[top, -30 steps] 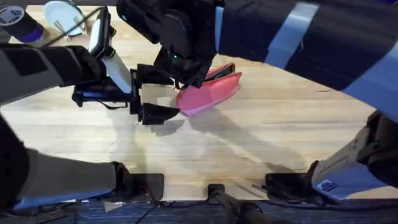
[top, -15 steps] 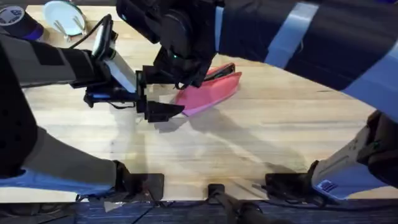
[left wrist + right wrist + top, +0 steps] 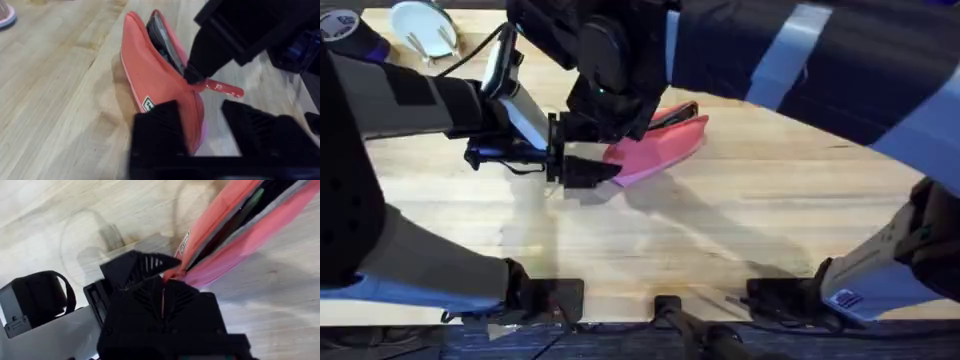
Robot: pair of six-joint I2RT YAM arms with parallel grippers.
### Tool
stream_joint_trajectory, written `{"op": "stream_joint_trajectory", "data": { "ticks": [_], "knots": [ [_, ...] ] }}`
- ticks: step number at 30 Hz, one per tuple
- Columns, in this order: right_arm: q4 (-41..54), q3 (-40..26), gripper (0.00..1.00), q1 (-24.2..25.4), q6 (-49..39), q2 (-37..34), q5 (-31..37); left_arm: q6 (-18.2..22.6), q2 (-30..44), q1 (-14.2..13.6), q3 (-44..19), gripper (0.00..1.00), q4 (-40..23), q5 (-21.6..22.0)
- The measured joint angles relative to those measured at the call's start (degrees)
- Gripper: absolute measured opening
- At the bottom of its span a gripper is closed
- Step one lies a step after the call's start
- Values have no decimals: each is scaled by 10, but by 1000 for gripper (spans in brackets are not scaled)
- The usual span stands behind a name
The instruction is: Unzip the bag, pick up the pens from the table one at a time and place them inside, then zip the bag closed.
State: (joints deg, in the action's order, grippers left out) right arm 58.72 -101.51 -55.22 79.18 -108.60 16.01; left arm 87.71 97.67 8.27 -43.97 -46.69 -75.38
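The bag (image 3: 155, 75) carries a small white tag (its print is illegible).

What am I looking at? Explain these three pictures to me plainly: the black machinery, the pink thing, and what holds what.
These are two robot arms at a wooden table, caught by three cameras at one moment. The overhead picture looks down from above the arms' bases. The other two come from a camera on each wrist, so each shows that arm's own black jaws at its bottom edge.

On the table lies a pink zippered bag with its top open. The right gripper has its jaws shut on the bag's red pull tab. The left gripper has its jaws open astride the bag's end, apparently to steady it. Inside the bag there is something green, probably a pen. A pale plate sits at the table's far left corner.
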Motion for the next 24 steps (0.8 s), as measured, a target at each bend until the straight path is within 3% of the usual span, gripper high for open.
{"op": "stream_joint_trajectory", "data": {
  "ticks": [5, 6, 14, 24],
  "knots": [
    [1, 0, 30, 0, 0, 0, 0, 1, 0, 0, 0, 176, 6, 2],
    [2, 0, 30, 0, -2, 0, 0, 1, 0, 0, 0, 50, 6, 4],
    [14, 0, 30, 14, -58, 0, -2, 1, 0, 0, 0, 46, 6, 4],
    [33, 0, 30, 95, -141, 0, -8, 1, 0, 0, 0, 45, 9, 4]
  ]
}}
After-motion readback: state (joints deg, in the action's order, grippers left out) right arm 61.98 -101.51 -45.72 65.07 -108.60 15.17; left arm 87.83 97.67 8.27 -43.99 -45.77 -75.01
